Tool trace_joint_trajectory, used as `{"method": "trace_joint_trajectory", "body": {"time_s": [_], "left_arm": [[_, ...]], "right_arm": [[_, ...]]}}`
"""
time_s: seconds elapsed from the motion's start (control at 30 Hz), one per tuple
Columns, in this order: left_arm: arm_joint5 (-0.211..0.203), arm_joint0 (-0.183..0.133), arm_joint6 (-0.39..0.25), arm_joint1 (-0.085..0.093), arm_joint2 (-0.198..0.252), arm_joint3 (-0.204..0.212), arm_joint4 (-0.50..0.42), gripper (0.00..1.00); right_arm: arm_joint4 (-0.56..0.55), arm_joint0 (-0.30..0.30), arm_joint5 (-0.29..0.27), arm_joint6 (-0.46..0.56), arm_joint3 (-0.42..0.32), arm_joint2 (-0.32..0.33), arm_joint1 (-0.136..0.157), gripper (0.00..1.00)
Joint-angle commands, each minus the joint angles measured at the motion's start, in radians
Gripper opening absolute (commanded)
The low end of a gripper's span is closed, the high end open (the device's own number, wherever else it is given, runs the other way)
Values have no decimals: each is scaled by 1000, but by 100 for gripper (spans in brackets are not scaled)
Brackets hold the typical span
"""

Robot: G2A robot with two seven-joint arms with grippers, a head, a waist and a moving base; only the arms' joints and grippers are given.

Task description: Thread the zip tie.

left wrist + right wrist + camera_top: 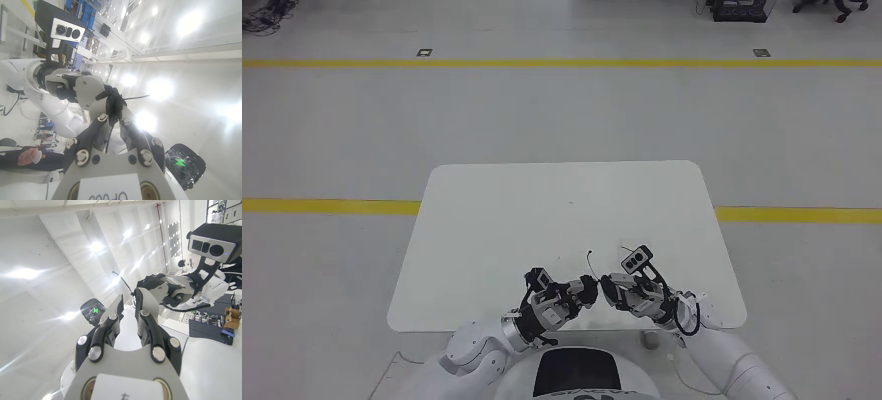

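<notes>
We had the zip tie (136, 97) pinched in the left tool (114, 108) above the counter (542, 210), its thin end free. The right tool (129, 294) sat just beside, jaws apart, likely to take that end for threading.

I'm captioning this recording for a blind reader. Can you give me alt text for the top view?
The left gripper and right gripper meet almost tip to tip over the near side of a white table. A thin black zip tie pokes out from between them, pointing away from the robot.
</notes>
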Motion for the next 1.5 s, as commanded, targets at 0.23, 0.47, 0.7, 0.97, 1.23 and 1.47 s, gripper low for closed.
{"method": "trace_joint_trajectory", "body": {"time_s": [0.23,0.47,0.7,0.97,1.23,1.47], "left_arm": [[0,0,0,0,0,0,0,0],[0,0,0,0,0,0,0,0],[0,0,0,0,0,0,0,0],[0,0,0,0,0,0,0,0],[0,0,0,0,0,0,0,0],[0,0,0,0,0,0,0,0]], "right_arm": [[-18,3,10,10,2,5,-9,9],[-31,2,15,10,4,11,-15,0],[-47,0,20,7,8,18,-19,0],[-59,-3,29,5,21,24,-24,0],[-68,-6,34,5,27,33,-29,0],[-78,-11,35,6,27,44,-31,0]]}}
